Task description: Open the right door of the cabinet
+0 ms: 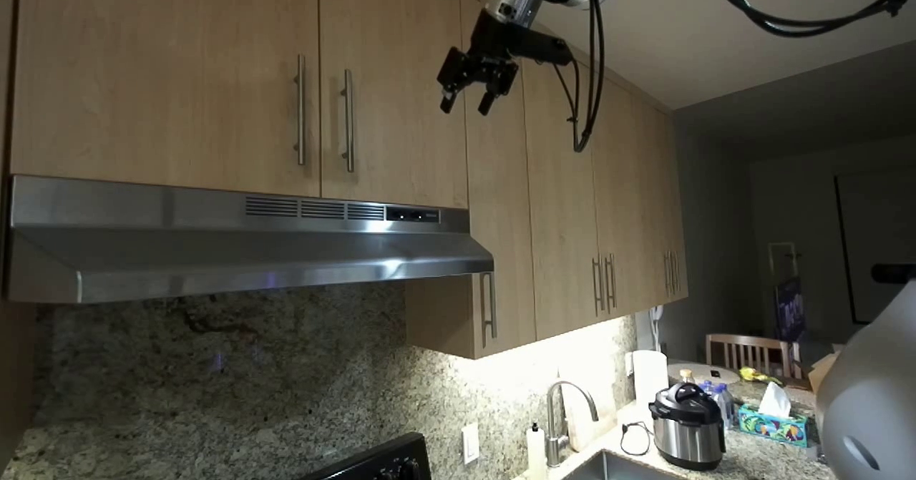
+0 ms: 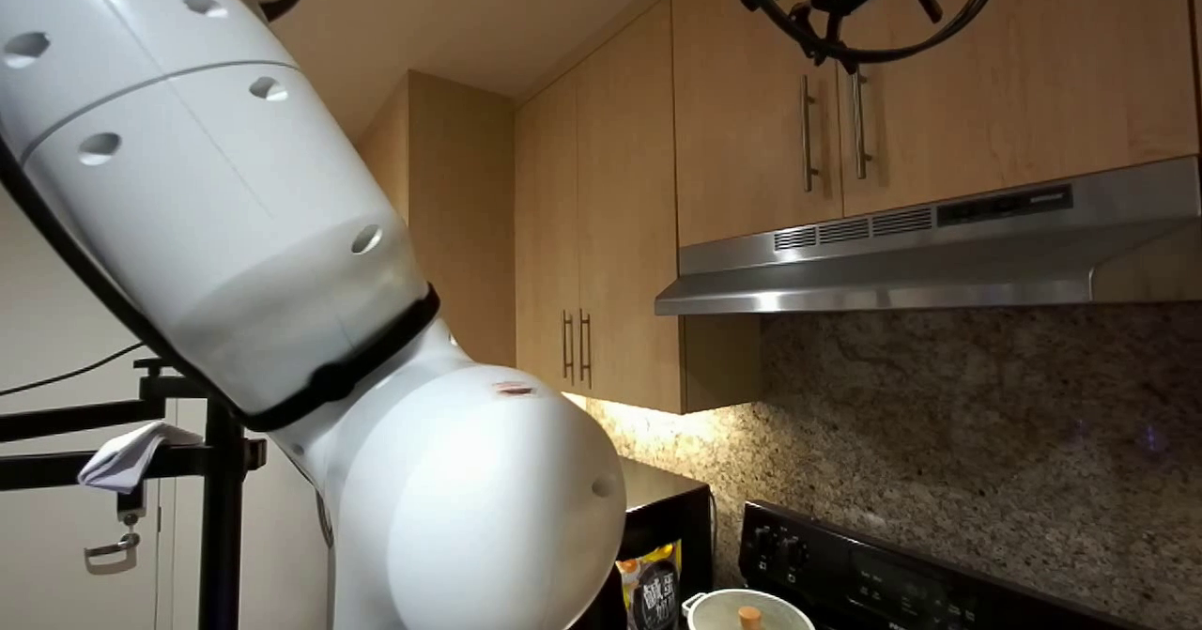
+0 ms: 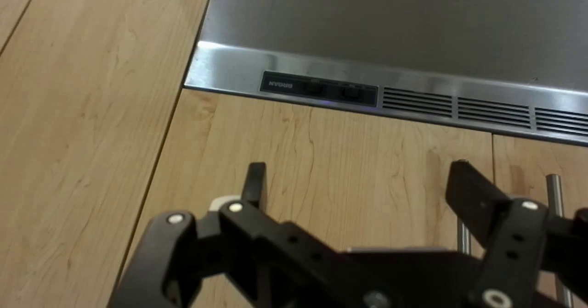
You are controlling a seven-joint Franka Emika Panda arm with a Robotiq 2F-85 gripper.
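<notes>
Your hand (image 1: 466, 104) gapes empty; straddle the handle (image 1: 349, 121) of the right door (image 1: 399, 90) squarely before squeezing and pulling.

The kitchen's back wall (image 1: 236, 380) is faced with speckled stone and, in both exterior views, is brightly lit from below the tall wood cabinets (image 1: 562, 201); elsewhere it is dimly lit. A pale ceiling (image 1: 622, 43) is seen above. Beyond the speckled tabletop (image 1: 776, 458), a slatted wooden chair (image 1: 748, 340) is set before grey, shadowed walls (image 1: 715, 229). In an exterior view, a white door (image 2: 56, 536) fitted with a lever handle (image 2: 115, 547) is partly seen.
</notes>
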